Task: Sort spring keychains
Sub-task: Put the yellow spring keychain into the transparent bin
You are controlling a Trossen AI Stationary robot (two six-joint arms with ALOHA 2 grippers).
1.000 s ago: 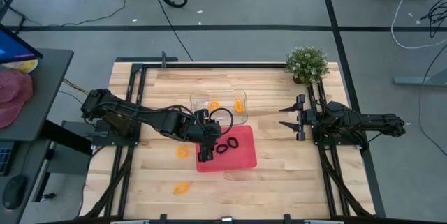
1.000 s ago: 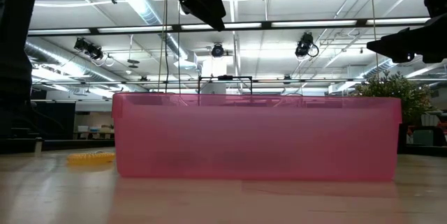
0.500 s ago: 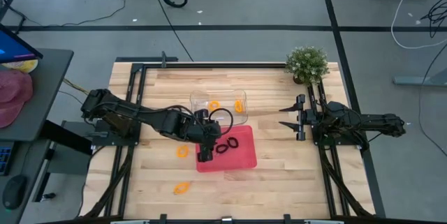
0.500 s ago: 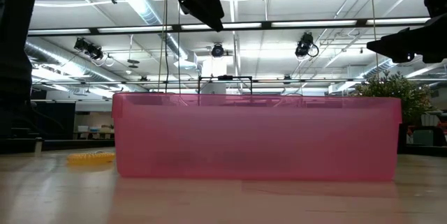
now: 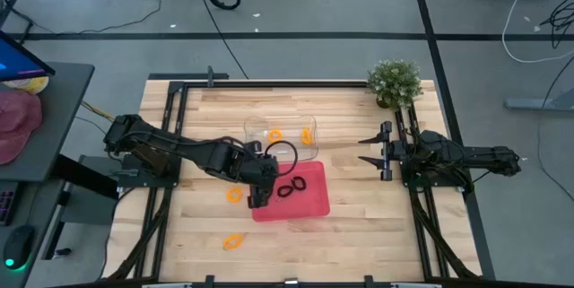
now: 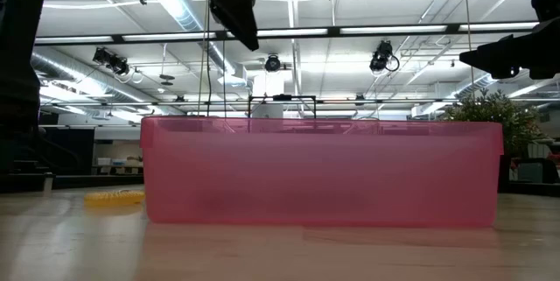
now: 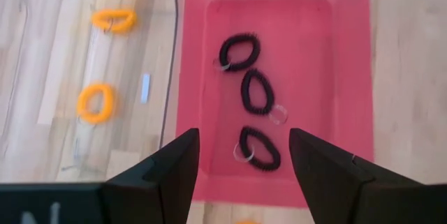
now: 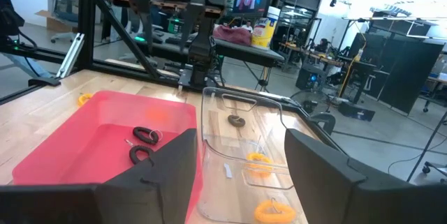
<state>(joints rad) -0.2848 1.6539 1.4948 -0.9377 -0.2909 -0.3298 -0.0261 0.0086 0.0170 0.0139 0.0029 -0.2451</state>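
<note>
Three black spring keychains (image 7: 256, 91) lie on the floor of the pink tray (image 5: 314, 200). Two orange ones (image 5: 307, 135) lie in the clear tray (image 5: 260, 126) behind it. One more orange one rests flat on the wooden table left of the pink tray, and one (image 5: 233, 241) lies nearer the front edge. My left gripper (image 5: 255, 202) hovers open above the pink tray's left wall, pointing steeply down, with nothing between its fingers (image 7: 178, 165). My right gripper (image 5: 369, 150) waits open at the table's right side, level and pointing toward the trays.
A potted plant (image 5: 394, 81) stands at the table's far right corner. A black cable loop (image 5: 282, 152) on the left arm hangs over the clear tray's near edge. Bare wood lies in front of the pink tray and between the trays and the right arm.
My left gripper has tipped a little, its fingertips swinging toward the table's left edge above the pink tray's left wall. It has stayed open.
</note>
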